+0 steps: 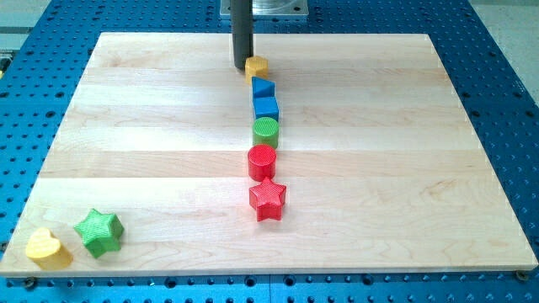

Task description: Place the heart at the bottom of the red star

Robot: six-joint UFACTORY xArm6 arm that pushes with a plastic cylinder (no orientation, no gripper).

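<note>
My tip [242,66] rests on the table [126,126] near the middle of its top edge, just beside, perhaps touching, a small yellow block [258,66] on its right. The rod carries no fingers, so there is nothing to spread or pinch.

Below that block a line runs down toward the table's centre: a blue block [264,87], a blue cube [266,107], a green cylinder [265,131], a red cylinder [262,161] and the red star [268,199]. The yellow heart [48,248] lies far off in the bottom-left corner, just beside a green star [99,232].

The heart sits close to the table's edges, so a push begun from the wrong side could, I judge, slide it off. The green star may get dragged along. Arriving too fast could knock the red star out of place.

The rod's upper part is cut off at the frame top. The small yellow block's shape is partly hidden by the rod, and the upper blue block's shape is hard to read.
</note>
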